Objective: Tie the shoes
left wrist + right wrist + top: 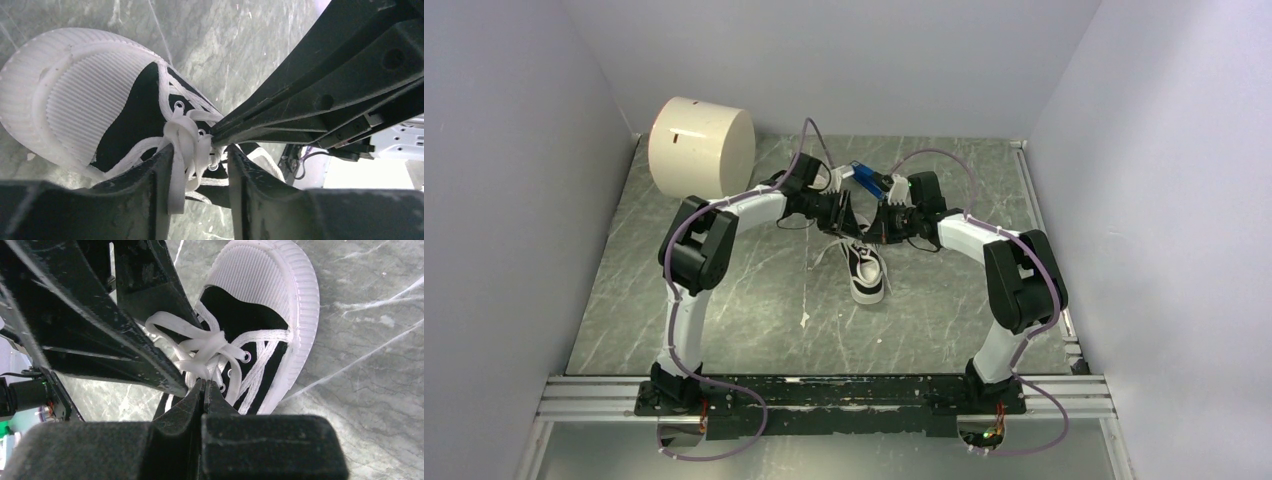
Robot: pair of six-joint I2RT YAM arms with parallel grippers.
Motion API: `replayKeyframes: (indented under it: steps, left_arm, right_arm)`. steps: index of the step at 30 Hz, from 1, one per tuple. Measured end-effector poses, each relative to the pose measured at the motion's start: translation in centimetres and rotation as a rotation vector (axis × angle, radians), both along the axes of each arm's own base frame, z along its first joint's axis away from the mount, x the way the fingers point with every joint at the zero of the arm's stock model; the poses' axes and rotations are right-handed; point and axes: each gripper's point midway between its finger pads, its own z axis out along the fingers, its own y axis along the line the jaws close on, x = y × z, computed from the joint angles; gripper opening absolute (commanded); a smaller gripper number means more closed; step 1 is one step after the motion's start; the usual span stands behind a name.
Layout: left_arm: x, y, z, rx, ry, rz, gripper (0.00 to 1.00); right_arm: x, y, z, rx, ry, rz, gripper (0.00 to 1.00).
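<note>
In the top view the two wrists meet at mid-frame and cover the toe end of the sneaker (866, 272). Only its heel half shows below them, pointing toward the bottom of the frame, resting on the table (944, 320). The left end effector (841, 214) and the right end effector (880, 222) are too small and dark there to read. Just above them a blue stapler (866, 179) is partly hidden by the arms, and a white cylinder (701, 147) sits at the upper left.

The table is grey-green with pale veins, like stone. The sneaker has a black canvas upper, a white ribbed rubber toe cap (65, 100), a ridged sole edge and small metal eyelets. The laces (205, 347) are flat white woven tape, crossed into a loose knot over the upper eyelets.

In the left wrist view the sneaker fills the upper left, and its heel is cut off behind the black fingers at the bottom. The left end effector (200, 155) is spread. One lace strand hangs in the gap, lying against the finger (150, 190) on the left of the frame and clear of the other. The right end effector comes in from the upper right, its tip touching the laces at the knot.

In the right wrist view the right end effector (202, 385) has its fingers pressed together, the tip right at the knot. Whether a strand is caught between them cannot be told, since the left end effector's dark finger crosses just beside the tip.
</note>
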Motion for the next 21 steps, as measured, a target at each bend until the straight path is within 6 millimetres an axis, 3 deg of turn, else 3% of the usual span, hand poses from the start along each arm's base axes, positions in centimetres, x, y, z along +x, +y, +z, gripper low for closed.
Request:
replayKeyframes:
  steps: [5,8,13,21]
  left_arm:
    - [-0.1,-0.3,-0.3,0.030,-0.018,-0.008,0.17]
    - [-0.1,0.0,-0.6,0.048,-0.027,-0.008,0.12]
    - [-0.1,0.2,-1.0,0.068,-0.035,-0.010,0.10]
    - [-0.1,0.2,-1.0,0.068,-0.041,-0.014,0.09]
  right_arm:
    - [0.0,0.1,0.1,0.006,0.000,0.003,0.03]
    - [-0.1,0.1,0.1,0.010,0.004,0.002,0.24]
    - [-0.1,-0.3,0.6,0.010,0.010,-0.011,0.41]
    - [1.7,-1.4,1.1,-0.012,0.013,-0.051,0.43]
